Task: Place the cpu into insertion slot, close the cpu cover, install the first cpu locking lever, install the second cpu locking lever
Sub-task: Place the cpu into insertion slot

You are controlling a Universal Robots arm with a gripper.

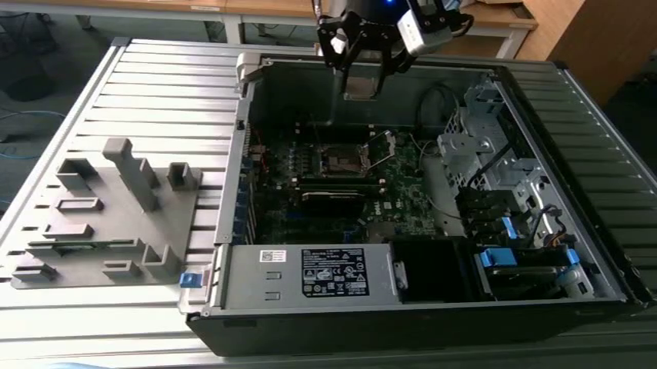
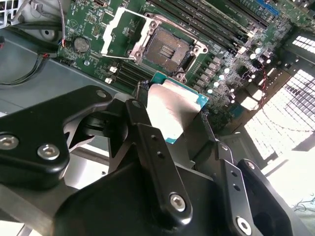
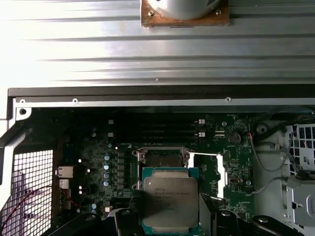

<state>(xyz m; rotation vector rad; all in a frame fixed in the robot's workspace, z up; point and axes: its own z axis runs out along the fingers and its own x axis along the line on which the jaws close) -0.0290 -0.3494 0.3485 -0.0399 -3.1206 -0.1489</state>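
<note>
The pincer (image 2: 173, 120) was clenched on the edges of the square silver-topped chip (image 2: 174, 108), held in the air above the green board (image 2: 93, 22) inside the open computer case (image 1: 411, 327), with the uncovered socket (image 2: 165, 49) just beyond the chip and the metal cover frame (image 2: 110, 30) flipped open beside that socket, farther out.

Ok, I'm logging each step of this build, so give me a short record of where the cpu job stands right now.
pincer: shut on the cpu, above the motherboard
cpu: held by its edges, metal top showing, not yet in the socket
socket: empty, contacts bare
cpu cover: swung open beside the socket
</note>
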